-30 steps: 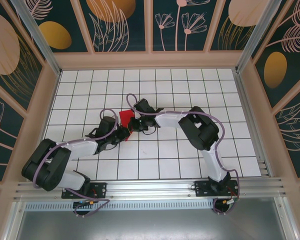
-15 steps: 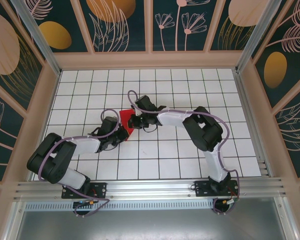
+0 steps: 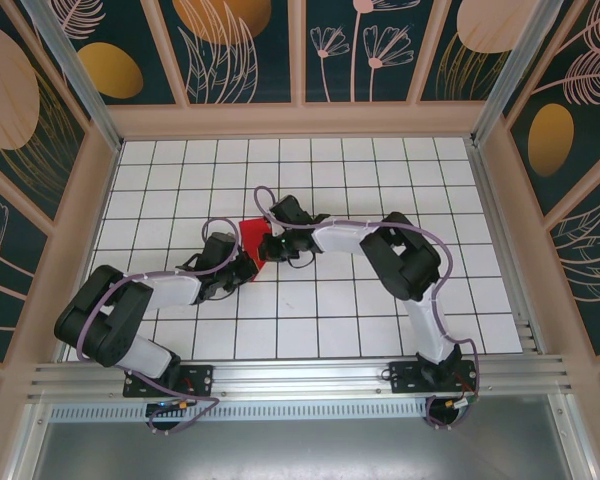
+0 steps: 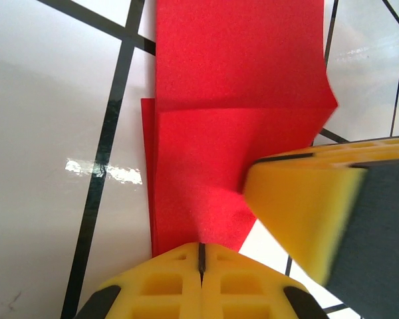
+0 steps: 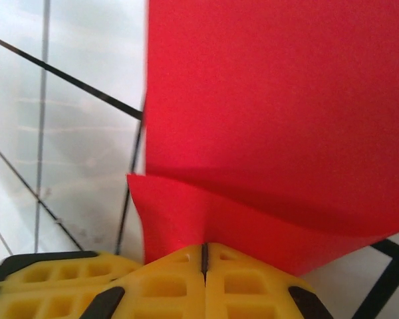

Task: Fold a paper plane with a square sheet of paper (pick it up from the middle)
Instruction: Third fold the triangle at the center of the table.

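The gridded table (image 3: 380, 180) lay bare on every side of your two grippers, with its walls well apart from both, so you had open room whichever way you swung. The square sheet of paper (image 3: 251, 236), already folded into layers, sat between the two grippers at the middle of the table.

From the left gripper (image 4: 201, 256), the paper ran straight ahead of the fingertips, long axis pointing away. A second layer's edge crossed it partway out, and a thin sliver of under-layer showed along its left side. That gripper's jaws were clenched on the near end of the sheet.

One of the right gripper's fingers (image 4: 299, 212) came in from the left gripper's right and touched the paper's right edge just ahead of your left fingertips. The right gripper (image 5: 203, 256) was pinched on a lifted, curled flap, with the rest of the sheet spreading ahead and to its right. Neither arm was nearer; both held it. I'd judge the next crease turned on that flap.
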Robot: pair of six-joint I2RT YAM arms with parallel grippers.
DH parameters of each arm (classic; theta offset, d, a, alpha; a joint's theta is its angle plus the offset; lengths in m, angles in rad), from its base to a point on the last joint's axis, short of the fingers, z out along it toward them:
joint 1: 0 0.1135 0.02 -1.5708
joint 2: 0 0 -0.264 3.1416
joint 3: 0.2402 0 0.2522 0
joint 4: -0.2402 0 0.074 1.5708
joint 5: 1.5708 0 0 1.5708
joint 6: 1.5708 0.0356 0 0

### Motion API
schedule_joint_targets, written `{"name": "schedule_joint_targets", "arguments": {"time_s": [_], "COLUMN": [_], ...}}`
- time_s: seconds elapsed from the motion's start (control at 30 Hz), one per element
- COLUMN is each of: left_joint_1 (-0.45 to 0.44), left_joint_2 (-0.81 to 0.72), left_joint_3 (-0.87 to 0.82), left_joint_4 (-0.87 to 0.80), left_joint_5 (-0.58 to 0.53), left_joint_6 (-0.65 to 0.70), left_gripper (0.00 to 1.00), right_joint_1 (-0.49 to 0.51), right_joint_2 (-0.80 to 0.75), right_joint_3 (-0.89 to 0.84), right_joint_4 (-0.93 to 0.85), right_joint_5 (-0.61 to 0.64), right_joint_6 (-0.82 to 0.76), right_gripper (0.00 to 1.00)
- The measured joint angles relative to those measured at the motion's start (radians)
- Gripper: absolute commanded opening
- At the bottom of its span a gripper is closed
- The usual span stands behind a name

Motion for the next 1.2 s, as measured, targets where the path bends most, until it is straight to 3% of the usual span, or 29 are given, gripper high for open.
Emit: {"name": "schedule_joint_targets", "arguments": {"time_s": [0.87,1.1,1.2], "left_joint_1": [0.000,0.000,0.000], "left_joint_2": [0.002,-0.023,-0.048], "left_joint_3": [0.003,-0.001,-0.004], "left_joint_4": [-0.006,-0.037,-0.066], "left_joint_5": [0.004,0.003,0.003], "left_joint_6": [0.055,0.060,0.068], "left_gripper": [0.00,0.07,0.17], "right_joint_1": [-0.138,-0.138,-0.128], "right_joint_2": [0.066,-0.040,-0.114], "right_joint_3": [0.135,0.023,-0.062], "right_joint_4": [-0.087,-0.068,-0.042], "right_joint_5": [0.027,0.063,0.062], "right_joint_6": [-0.042,-0.036,-0.020], "right_gripper": [0.04,0.20,0.29]}}
